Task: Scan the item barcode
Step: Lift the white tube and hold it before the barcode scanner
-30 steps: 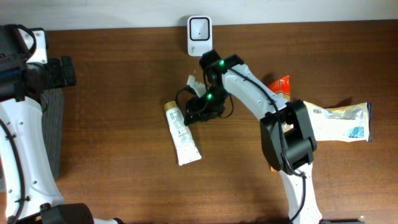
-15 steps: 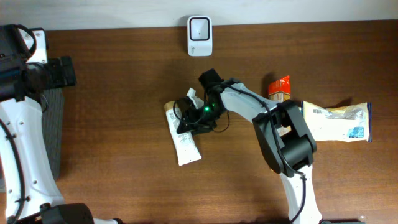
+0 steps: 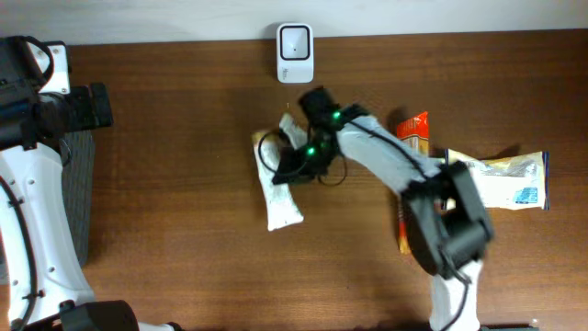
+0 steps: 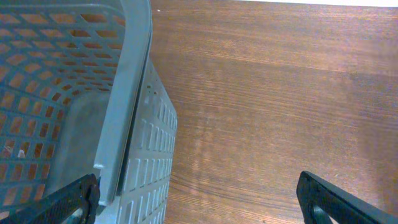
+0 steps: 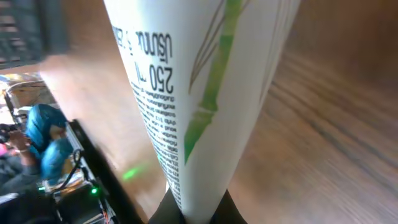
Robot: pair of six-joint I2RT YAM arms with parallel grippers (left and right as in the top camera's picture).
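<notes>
As seen from above, tube (image 3: 280, 198): mid-table, lengthwise front to back with a slight slant, wider end toward the front edge; in front of the scanner and apart from it.
Right gripper (image 3: 292, 158): pressed together on the tube's upper part, pinching it, with the arm reaching in from the right.
Tube in right wrist view (image 5: 205, 93): fills the middle of the frame; white, with a green bamboo-like print and black small print including "250 ml"; tapers down to the dark jaws at the bottom edge, clamped between them.
Tube contact with table: cannot tell whether resting or raised off the wood.
Scanner (image 3: 295, 53): small white box with a square window, at the back edge of the table.
Left gripper (image 4: 199, 198): spread wide and holding nothing; only the dark fingertips visible, in the two lower corners of the left wrist view; poised above the basket's rim and the wood beside it.
Basket (image 4: 124, 112): grey and perforated, at the far left of the table.
Pack (image 3: 415, 127): orange, partly beneath the right arm.
Bag (image 3: 505, 179): pale with a blue patch, near the right edge, beside the pack.
Table (image 3: 184, 230): brown wood grain.
</notes>
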